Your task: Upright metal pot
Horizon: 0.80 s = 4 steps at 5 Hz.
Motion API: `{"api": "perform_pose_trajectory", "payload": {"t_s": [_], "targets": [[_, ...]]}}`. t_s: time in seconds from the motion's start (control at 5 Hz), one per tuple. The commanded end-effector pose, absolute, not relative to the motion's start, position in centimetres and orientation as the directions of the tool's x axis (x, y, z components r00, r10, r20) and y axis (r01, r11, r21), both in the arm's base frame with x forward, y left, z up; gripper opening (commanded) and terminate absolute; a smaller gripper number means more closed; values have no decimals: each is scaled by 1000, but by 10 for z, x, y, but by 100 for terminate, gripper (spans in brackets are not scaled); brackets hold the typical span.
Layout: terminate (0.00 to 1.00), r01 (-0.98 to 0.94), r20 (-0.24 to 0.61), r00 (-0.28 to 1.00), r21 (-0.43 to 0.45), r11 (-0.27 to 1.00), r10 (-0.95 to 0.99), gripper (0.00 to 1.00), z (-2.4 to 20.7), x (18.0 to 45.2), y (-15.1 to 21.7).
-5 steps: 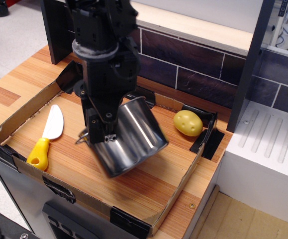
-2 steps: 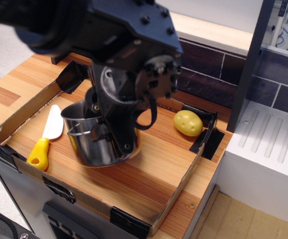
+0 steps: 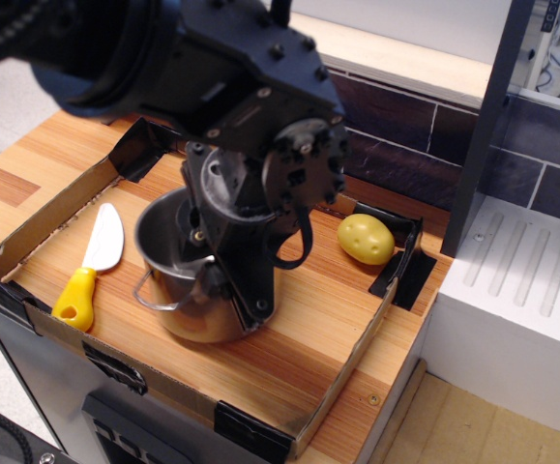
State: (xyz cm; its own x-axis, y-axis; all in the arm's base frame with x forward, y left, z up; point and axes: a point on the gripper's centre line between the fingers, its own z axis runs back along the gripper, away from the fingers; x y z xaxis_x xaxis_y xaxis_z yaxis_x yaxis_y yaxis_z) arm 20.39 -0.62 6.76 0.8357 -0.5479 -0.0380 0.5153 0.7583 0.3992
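The metal pot (image 3: pixel 178 290) is shiny steel and stands nearly upright on the wooden board, its opening facing up. A thin wire loop handle (image 3: pixel 148 294) shows on its front left. My gripper (image 3: pixel 229 288) comes down from above at the pot's right rim and is shut on the wall there. One dark finger (image 3: pixel 256 290) runs down the outside of the pot. The black wrist covers the pot's far right side.
A yellow potato (image 3: pixel 365 239) lies to the right, near a black-taped tray corner (image 3: pixel 402 259). A knife (image 3: pixel 90 265) with a white blade and yellow handle lies to the left. A low cardboard wall (image 3: pixel 34 221) rings the board. A dark tile wall (image 3: pixel 396 140) stands behind, with a white ribbed surface (image 3: pixel 521 271) at the right.
The wrist has rotated and swung the pot from tilted on its side to nearly upright. The pot has moved left and settled lower on the board.
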Motion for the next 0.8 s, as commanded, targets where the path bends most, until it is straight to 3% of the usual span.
{"api": "perform_pose_trajectory", "payload": {"t_s": [0.0, 0.2, 0.4, 0.6], "targets": [[0, 502, -25, 859, 231, 833, -511, 100, 77, 205, -12], [0, 501, -25, 865, 112, 858, -501, 100, 92, 209, -13], [0, 480, 30, 877, -20, 877, -480, 100, 126, 213, -12], [0, 456, 55, 888, 34, 889, -457, 100, 162, 215, -10]]}}
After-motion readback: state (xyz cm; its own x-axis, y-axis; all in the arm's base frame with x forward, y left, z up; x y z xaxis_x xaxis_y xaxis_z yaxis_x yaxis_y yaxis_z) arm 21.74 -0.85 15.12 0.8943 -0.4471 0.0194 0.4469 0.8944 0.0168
